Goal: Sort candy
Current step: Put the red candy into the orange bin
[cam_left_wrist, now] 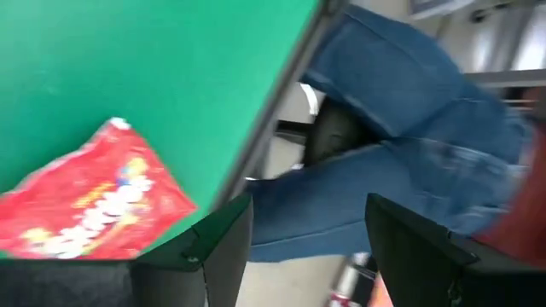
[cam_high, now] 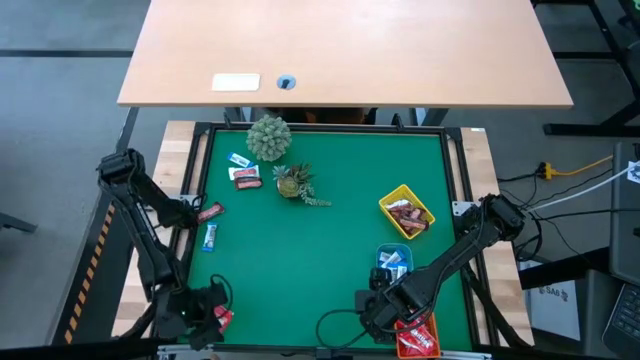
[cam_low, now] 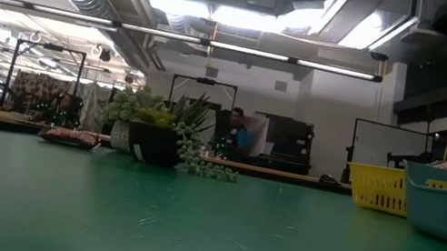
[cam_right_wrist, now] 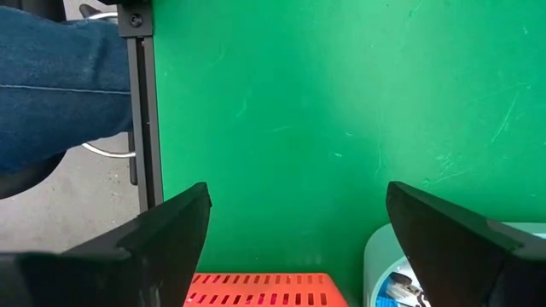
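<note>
- left hand point(cam_high: 205, 312), fingers wide apart with nothing between them, sits at the table's point(cam_high: 320, 250) near left corner beside a red packet point(cam_left_wrist: 90, 200).
- right hand point(cam_high: 378, 312), also wide, hangs near the orange tray point(cam_high: 418, 340).
- farther off: blue tray point(cam_high: 392, 262), yellow tray point(cam_high: 406, 212) of candy.
- loose candy point(cam_high: 244, 174) lies by the plants point(cam_high: 270, 137).

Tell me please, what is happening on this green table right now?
A two-armed robot is sorting candy into coloured trays. Both arms are low at the near edge. The left gripper is open and empty, next to a red packet at the table's corner. The right gripper is also open and empty, near the orange tray and beside the blue tray. The yellow tray already holds some bars. A few sweets are unsorted near the two small plants.
</note>
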`<state>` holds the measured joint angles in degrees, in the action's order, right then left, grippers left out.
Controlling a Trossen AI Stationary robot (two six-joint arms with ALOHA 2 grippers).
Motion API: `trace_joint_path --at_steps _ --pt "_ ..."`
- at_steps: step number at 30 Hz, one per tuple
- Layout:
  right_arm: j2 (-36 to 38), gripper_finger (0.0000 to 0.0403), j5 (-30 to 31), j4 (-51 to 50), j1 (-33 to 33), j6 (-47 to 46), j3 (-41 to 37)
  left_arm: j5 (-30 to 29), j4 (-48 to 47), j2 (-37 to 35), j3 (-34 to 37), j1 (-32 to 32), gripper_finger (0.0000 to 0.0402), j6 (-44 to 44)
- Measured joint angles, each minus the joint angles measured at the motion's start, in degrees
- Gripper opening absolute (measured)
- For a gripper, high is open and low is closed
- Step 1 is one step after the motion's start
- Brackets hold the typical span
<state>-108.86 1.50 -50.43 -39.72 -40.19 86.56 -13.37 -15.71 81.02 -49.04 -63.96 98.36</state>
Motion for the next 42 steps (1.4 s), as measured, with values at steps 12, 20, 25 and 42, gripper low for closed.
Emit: trace_joint_path --at_steps 12,20,25,42 --pt "0.0 0.0351 0.5 0.6 0.0 0.0 0.0 5.7 -15.6 13.7 -5.5 0.0 0.022 -2.5" --pt "0.0 0.0351 0.5 1.1 0.0 0.0 0.0 6.3 -17.4 19.7 -5.9 0.0 0.022 -1.5" --pt "0.0 0.0351 0.5 1.1 0.0 0.0 0.0 4.9 -18.8 20.4 -6.0 0.0 0.022 -1.7" --pt "0.0 0.0351 2.1 1.1 0.0 0.0 0.0 -2.0 -17.2 20.7 -5.4 0.9 0.0097 -4.1"
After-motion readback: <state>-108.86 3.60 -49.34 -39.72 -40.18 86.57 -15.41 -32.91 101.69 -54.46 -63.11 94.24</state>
